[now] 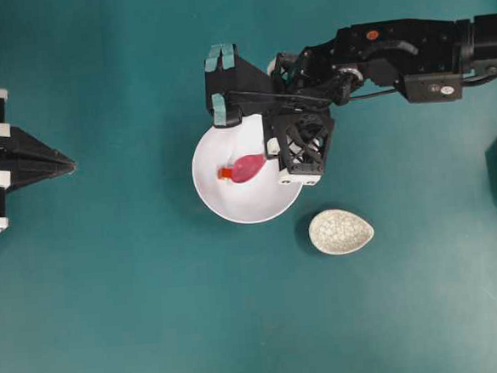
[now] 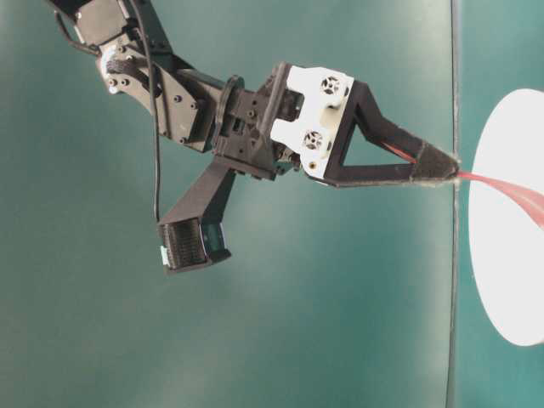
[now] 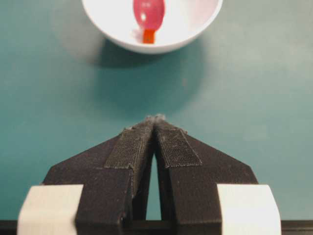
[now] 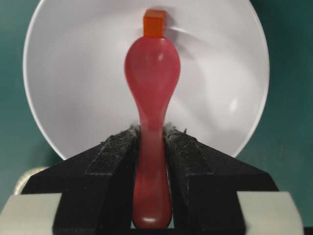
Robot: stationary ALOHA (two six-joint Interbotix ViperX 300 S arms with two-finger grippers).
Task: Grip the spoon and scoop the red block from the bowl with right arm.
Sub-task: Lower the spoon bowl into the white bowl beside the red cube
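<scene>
The bowl (image 1: 233, 206) is the thing to watch first. It sits loose on the tabletop (image 1: 112, 315), and if the spoon pushes hard along its floor the whole bowl could slide or tip, since nothing holds it down. The left tool (image 3: 155, 119) is parked well away from the bowl with its jaws pressed together, so I'd expect no steadying from that side.

Next risk, as I judge it, is the spoon (image 4: 151, 73) itself. The right tool (image 4: 151, 134) is clamped on its handle, one pad on each side, but the handle is glossy and narrow; a sideways load at the scoop could twist it in the grip or let it slip.

Smallest worry is the block (image 4: 154, 23). It lies inside the bowl, right at the tip of the scoop and seemingly touching it, not yet in the scoop. A push that is too flat would likely shove it up the far wall, or flick it over the rim, instead of loading it.

As for pose, the right arm (image 1: 410, 51) reaches in over the bowl from the side nearest the small crackled dish (image 1: 341, 231), wrist tilted downward, the spoon pointing across the bowl's middle toward the block. From table level the spoon's handle leaves the tool tips and slopes down into the bowl.
</scene>
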